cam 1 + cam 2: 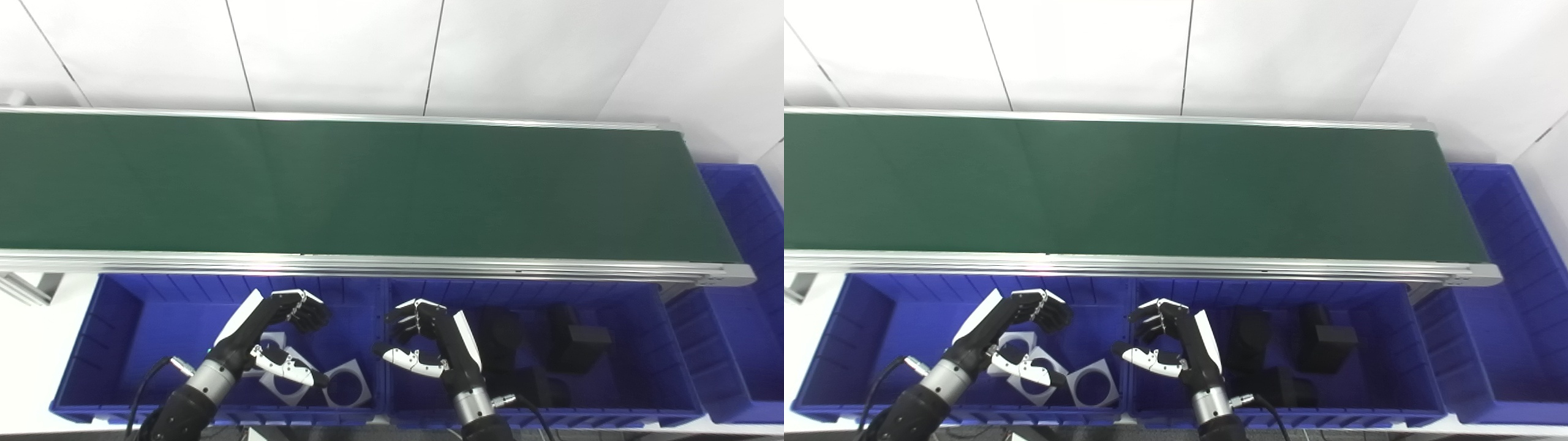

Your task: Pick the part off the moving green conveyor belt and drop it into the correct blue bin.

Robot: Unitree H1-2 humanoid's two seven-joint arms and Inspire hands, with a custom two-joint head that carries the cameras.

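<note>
Both hands (278, 334) (429, 340) empty over blue bins (110, 318), green belt (367, 184) beyond

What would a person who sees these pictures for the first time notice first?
The long green conveyor belt crosses the whole picture, with no part on its visible stretch. In front of it, the left hand and the right hand hover open over two blue bins: the left bin holds white square parts with round holes, the right bin holds black parts.
</note>
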